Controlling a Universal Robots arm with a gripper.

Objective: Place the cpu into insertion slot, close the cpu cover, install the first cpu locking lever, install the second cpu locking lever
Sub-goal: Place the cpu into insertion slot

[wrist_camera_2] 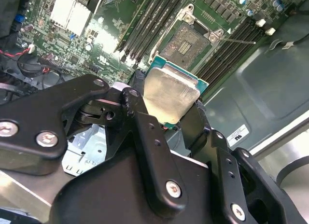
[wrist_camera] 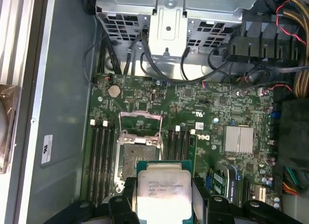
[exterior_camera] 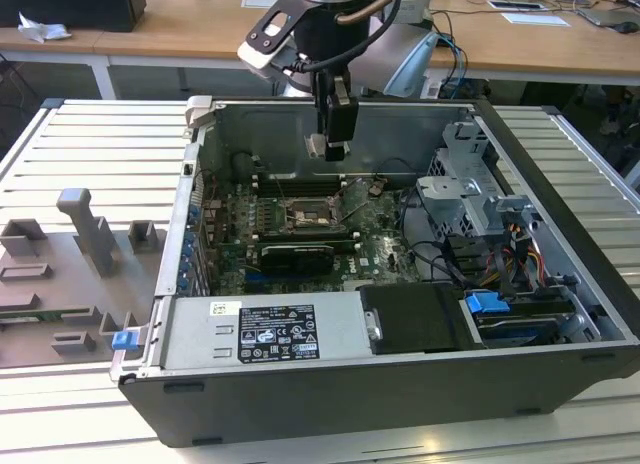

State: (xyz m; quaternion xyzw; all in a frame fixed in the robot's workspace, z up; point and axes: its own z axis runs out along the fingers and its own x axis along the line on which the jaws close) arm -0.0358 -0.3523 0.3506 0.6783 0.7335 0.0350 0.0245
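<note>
- Gripper point(exterior_camera: 322, 144): hangs in the upper centre of the exterior view, over the open computer case point(exterior_camera: 560, 184). Its fingers point(wrist_camera_2: 140, 108) are closed narrowly on the cpu point(wrist_camera_2: 171, 91), one at each opposite edge.
- Cpu: held clear of the board with its pale metal face to the wrist cameras in both wrist views point(wrist_camera: 164, 192). In the exterior view it is a small pale square point(exterior_camera: 316, 145) at the fingertips, above the board and not seated.
- Insertion slot point(wrist_camera: 137, 161): uncovered, contact field exposed, nothing in it. In the exterior view it lies at centre frame point(exterior_camera: 303, 216), below the gripper.
- Cpu cover point(wrist_camera: 141, 116): swung up and open at one side of the slot.
- Memory slots point(wrist_camera: 101, 156): long dark rows on either side of the slot.
- Motherboard point(exterior_camera: 380, 244): green, flat on the case floor.
- Power supply point(exterior_camera: 265, 329): silver box in the lower centre of the exterior view.
- Grey fixture tray point(exterior_camera: 90, 234): outside the case, at the exterior view's left.
</note>
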